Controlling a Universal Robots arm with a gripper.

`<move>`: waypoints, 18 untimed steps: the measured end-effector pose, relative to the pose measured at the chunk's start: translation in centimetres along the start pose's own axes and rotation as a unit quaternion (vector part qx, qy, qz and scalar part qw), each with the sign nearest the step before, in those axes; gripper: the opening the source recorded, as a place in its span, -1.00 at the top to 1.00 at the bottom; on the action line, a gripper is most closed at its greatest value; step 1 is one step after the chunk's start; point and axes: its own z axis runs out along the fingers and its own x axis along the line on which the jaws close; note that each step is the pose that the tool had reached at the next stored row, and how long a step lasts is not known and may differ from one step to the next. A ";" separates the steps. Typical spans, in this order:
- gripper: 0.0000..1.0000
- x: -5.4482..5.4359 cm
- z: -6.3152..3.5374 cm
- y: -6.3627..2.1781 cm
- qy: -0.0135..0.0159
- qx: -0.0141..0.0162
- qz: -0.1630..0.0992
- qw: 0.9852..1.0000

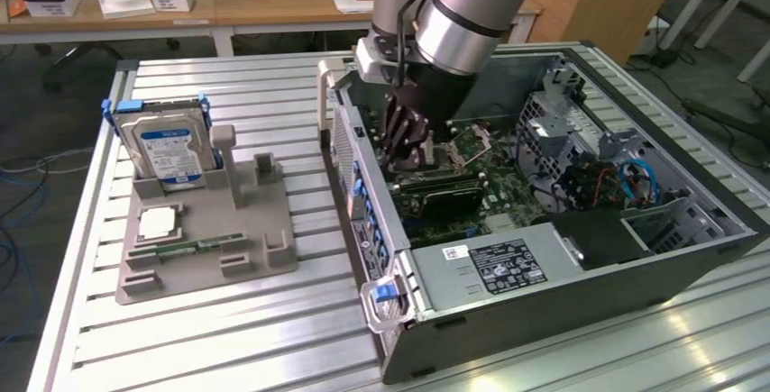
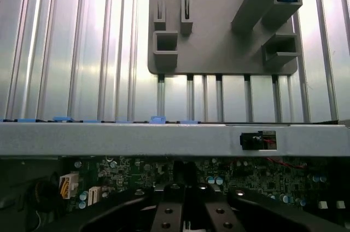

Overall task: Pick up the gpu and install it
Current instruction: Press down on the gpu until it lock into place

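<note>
Jaws (image 1: 413, 150) closed, down inside the open computer case (image 1: 554, 270), just above the green motherboard (image 1: 506, 194). Impossible to tell whether clamped on anything. Dark flat gpu (image 1: 448, 196) on the motherboard, just beside the jaws at their 5 o'clock in the exterior view, lying along the board with its long edge running roughly 9 to 3 o'clock. Contact between jaws and gpu not clear.

On the wrist camera, black jaws (image 2: 186, 218) pressed together over the board, with the case's grey side wall (image 2: 164, 139) running across beyond them.

Outside the case, at its 9 o'clock in the exterior view, a grey fixture (image 1: 205, 248) on the ribbed metal tabletop (image 1: 265, 95). Blue-labelled hard drive (image 1: 162, 149) upright at the fixture's 11 o'clock corner. Narrow green memory stick (image 1: 187, 250) flat near its 6 o'clock edge.
</note>
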 end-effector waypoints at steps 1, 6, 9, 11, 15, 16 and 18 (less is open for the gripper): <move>0.80 0.0 0.01 0.05 0.000 0.000 0.000 1.000; 0.80 0.0 0.04 0.14 0.000 0.000 0.000 1.000; 0.80 0.0 0.05 0.19 0.000 0.000 0.000 1.000; 0.80 0.0 0.06 0.23 0.000 0.000 -0.001 1.000; 0.80 0.1 0.08 0.27 0.000 0.000 -0.001 1.000; 0.80 0.2 0.08 0.27 0.000 0.000 -0.002 1.000; 0.80 0.3 0.09 0.28 0.000 0.000 -0.002 1.000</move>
